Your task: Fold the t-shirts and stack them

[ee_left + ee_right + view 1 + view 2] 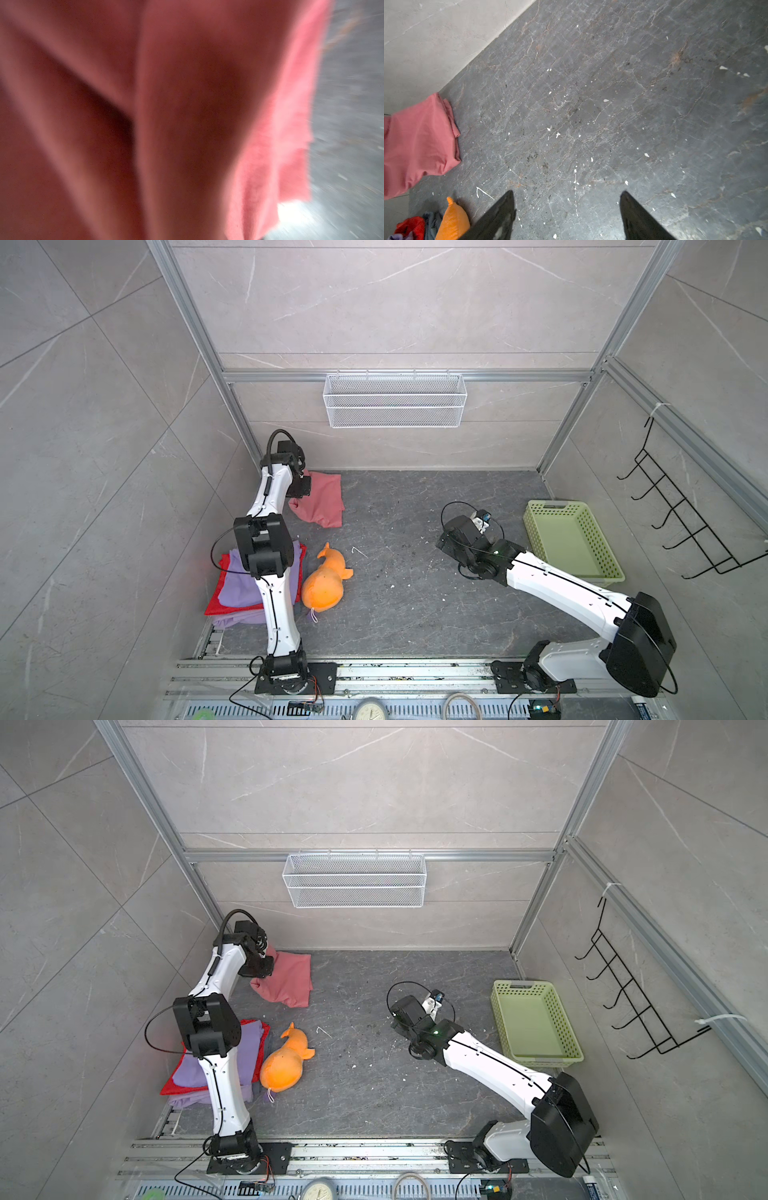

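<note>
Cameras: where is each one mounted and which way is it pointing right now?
Top views: high over the front edge, looking down at the table; left arm and right arm show.
Left wrist: on the left arm, blurred close-up of the pink shirt; no hand shows.
Right wrist: on the right arm, angled down over the table; open right hand shows.
Shared: every view shows the pink shirt.
</note>
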Robot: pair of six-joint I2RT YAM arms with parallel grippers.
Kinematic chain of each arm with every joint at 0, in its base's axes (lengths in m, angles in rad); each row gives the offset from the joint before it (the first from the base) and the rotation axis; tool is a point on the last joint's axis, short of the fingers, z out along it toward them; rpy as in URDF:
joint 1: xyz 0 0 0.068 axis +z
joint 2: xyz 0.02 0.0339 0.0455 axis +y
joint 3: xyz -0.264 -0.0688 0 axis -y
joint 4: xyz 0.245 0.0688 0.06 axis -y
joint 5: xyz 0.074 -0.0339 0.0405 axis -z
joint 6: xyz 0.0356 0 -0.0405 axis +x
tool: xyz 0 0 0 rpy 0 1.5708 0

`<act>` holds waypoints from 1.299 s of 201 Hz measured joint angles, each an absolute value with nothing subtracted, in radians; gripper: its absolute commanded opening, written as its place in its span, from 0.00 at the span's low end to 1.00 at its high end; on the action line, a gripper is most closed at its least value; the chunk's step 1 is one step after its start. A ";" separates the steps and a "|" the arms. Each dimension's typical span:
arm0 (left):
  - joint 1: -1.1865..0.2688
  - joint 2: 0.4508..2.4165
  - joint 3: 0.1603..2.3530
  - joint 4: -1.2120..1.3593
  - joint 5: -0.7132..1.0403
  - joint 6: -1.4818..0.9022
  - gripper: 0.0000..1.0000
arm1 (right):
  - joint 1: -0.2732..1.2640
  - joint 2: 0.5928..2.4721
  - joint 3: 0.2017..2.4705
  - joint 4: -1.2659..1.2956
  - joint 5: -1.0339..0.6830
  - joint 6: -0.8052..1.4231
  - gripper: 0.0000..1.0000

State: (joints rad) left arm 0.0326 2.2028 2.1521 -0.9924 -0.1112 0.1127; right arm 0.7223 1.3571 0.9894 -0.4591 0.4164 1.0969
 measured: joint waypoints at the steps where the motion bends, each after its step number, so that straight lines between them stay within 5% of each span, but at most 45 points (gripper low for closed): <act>1: 0.028 2.196 2.152 -0.996 -0.113 0.113 0.00 | 0.722 1.356 0.987 -0.458 0.416 1.097 0.80; 118: -0.037 1.774 2.058 -1.291 -0.189 0.021 0.00 | 0.678 1.262 0.834 -0.311 0.303 1.042 0.81; 261: -0.022 1.419 1.948 -1.507 -0.041 -0.245 0.00 | 0.609 1.289 0.788 -0.149 0.157 0.937 0.84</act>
State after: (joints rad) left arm -0.0219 1.4185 1.9484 -1.5074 -0.0410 -0.2455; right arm 0.6094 1.2888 0.7876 -0.1486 0.1570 0.9375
